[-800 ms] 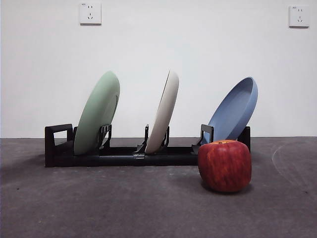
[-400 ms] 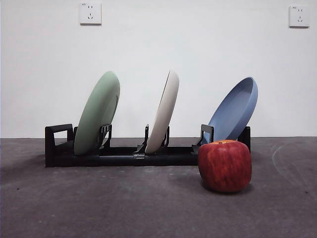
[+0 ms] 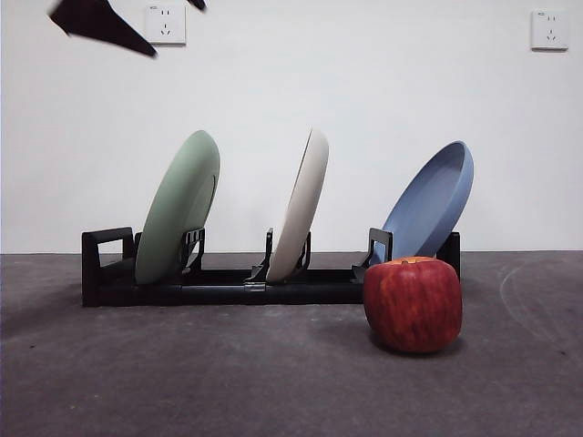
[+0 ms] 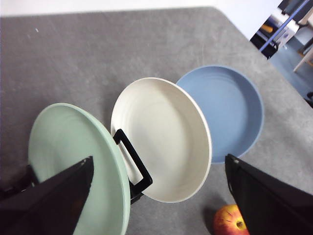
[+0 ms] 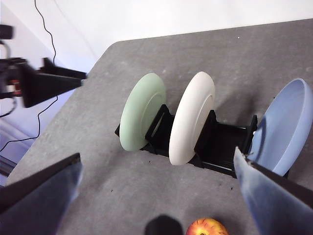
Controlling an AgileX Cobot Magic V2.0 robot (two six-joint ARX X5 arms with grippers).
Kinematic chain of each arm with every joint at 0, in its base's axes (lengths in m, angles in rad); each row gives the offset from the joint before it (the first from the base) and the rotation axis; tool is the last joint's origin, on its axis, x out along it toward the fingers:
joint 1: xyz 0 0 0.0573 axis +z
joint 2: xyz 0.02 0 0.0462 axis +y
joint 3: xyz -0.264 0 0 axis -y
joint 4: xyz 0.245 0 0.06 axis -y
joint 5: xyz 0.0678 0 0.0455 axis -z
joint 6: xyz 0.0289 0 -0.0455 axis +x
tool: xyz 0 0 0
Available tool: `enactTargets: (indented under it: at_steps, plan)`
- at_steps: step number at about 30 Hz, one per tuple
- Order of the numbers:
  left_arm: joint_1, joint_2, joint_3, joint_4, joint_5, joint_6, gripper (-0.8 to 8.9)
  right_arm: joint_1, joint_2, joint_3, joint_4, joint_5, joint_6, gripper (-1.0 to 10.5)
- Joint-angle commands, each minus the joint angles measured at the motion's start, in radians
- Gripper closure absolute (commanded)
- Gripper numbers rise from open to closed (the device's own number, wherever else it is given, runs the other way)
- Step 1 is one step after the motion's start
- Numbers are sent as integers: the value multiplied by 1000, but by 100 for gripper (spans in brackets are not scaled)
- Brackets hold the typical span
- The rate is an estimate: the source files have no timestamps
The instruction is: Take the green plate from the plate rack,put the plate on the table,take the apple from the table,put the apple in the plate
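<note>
The green plate (image 3: 178, 209) stands on edge in the left slot of the black plate rack (image 3: 228, 287), leaning right. It also shows in the left wrist view (image 4: 68, 147) and the right wrist view (image 5: 142, 112). The apple (image 3: 413, 305) sits on the table (image 3: 228, 382) in front of the rack's right end. My left gripper (image 4: 159, 159) is open, high above the green and cream plates. The left arm shows as a dark shape (image 3: 100, 23) at the front view's top left. My right gripper (image 5: 156, 156) is open and empty, high above the table on the apple's side of the rack.
A cream-white plate (image 3: 301, 205) stands in the rack's middle slot and a blue plate (image 3: 433, 205) leans at its right end. A white wall with two sockets stands behind. The table's edge lies beyond the blue plate (image 4: 234, 34).
The dark tip of the left arm has come into the front view at the top left. The plates, rack and apple have not moved.
</note>
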Motion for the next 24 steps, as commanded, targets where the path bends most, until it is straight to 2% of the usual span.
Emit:
enactTargets:
  at_steps: [1,10,22,23,24]
  plan:
    - [-17,69,40,8,-17,-11,365,1,1,7,0,3,-4,254]
    - [-40,230,108,0,-101,-10,365,1,1,7,-15,3,-2,255]
    - [-40,331,108,-72,-105,-5,378,1,1,7,-57,3,-5,257]
    - [-40,331,108,-73,-105,-5,397,1,1,7,-57,3,-5,257]
    - [-40,331,108,-76,-105,-5,466,1,1,7,-57,3,-5,257]
